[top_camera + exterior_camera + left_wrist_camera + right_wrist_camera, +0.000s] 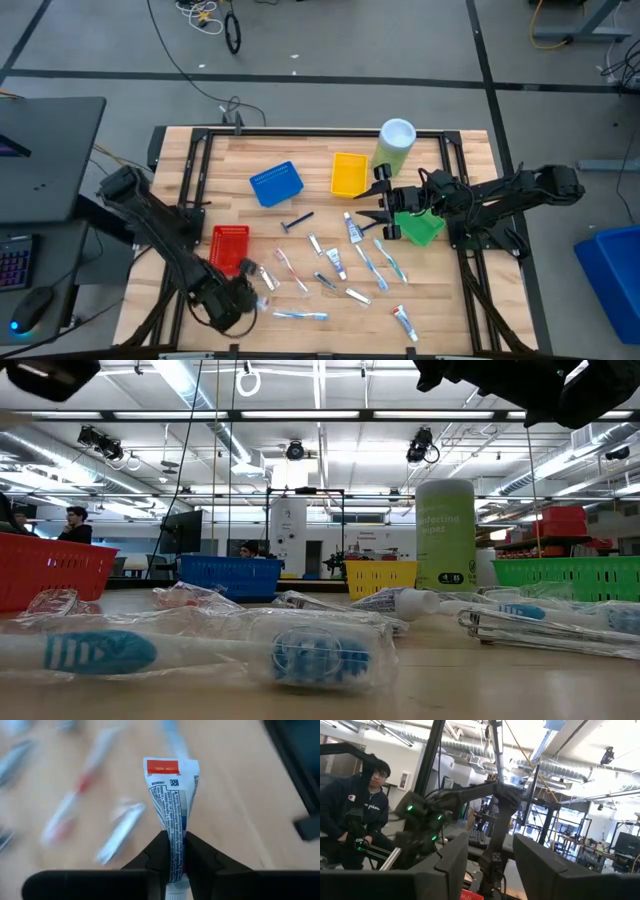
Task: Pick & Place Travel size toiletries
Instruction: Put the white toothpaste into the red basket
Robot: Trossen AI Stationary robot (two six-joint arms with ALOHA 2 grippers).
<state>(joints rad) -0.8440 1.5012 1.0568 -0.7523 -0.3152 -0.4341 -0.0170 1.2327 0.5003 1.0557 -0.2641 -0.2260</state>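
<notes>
My left gripper (250,288) is near the table's front left, just in front of the red tray (229,247), and is shut on a white mini tube (171,805) with a red mark at its flat end. Other tubes (352,230), wrapped toothbrushes (300,315) and a dark razor (297,222) lie flat on the wooden table. My right gripper (385,205) is open and empty. It is held above the table between the yellow tray (348,173) and the green tray (422,230), and in its wrist view (490,850) it points level toward the left arm. My left gripper pinches the tube between its two fingers (159,855), on the flat faces of the body near the cap end (175,865). The tube runs along the fingers and its crimped, red-marked end (162,767) sticks out past the fingertips. It is clear of the table.
A blue tray (276,184) stands at the back left of centre. A tall pale-green canister with a white lid (395,145) stands just to the right of the yellow tray. A black frame (200,170) runs round the table. A person (355,815) sits beyond the table's left side.
</notes>
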